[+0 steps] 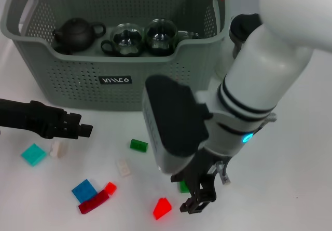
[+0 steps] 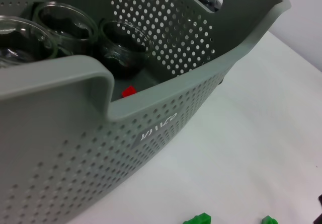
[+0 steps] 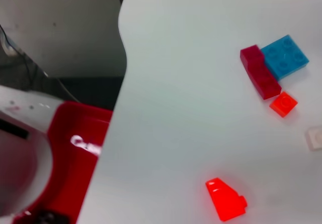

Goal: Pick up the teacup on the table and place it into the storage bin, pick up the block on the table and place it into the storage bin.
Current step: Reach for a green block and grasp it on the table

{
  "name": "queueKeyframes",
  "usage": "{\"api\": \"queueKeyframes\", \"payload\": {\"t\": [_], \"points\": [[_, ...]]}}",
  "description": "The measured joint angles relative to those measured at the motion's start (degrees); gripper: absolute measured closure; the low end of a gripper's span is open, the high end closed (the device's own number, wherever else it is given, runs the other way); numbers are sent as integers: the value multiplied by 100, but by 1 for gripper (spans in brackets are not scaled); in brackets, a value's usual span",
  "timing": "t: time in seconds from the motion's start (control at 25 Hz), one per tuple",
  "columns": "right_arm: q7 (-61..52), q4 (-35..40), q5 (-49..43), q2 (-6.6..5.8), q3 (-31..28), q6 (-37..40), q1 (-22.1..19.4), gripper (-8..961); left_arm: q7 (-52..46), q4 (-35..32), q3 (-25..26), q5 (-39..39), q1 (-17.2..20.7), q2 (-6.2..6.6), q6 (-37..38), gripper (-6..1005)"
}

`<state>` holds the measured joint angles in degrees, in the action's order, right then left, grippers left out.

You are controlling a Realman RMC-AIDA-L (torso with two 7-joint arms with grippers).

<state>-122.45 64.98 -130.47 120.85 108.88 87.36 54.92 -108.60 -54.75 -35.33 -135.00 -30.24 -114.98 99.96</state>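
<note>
Worktop point(image 1: 311, 153): white; carries the bin and scattered blocks.
Storage bin point(image 1: 78, 80): grey, perforated, at the far side of the worktop; orange clips on the rim; holds a dark teapot point(image 1: 75, 34), two glass teacups point(image 1: 127, 39) beside it, and a small red block point(image 2: 129, 91) on its floor.
Right arm: white, reaching low over the near worktop; right tool point(image 1: 199, 197) black, pointing down just beside a red sloped block point(image 1: 162, 208); whether its jaws are wide or narrow I cannot tell.
Left tool point(image 1: 78, 130): black, hovering near the bin's front wall; jaws part open, holding nothing.
Loose blocks: green block point(image 1: 138, 146) in front of the bin; blue block point(image 1: 84, 190) touching a dark red block point(image 1: 93, 202); teal tile point(image 1: 33, 154) well to the left.
</note>
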Motion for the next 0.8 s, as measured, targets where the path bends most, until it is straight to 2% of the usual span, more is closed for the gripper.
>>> {"api": "queueKeyframes", "payload": {"t": [0.44,0.8], "points": [[154,-162,1,25,751,-914,4,346,3,1,3,0,-1,-57,-80,432],[283,-170,227,57,1043,-1199,-78,357,8,14,0,0,10,-60,-157,432]]}}
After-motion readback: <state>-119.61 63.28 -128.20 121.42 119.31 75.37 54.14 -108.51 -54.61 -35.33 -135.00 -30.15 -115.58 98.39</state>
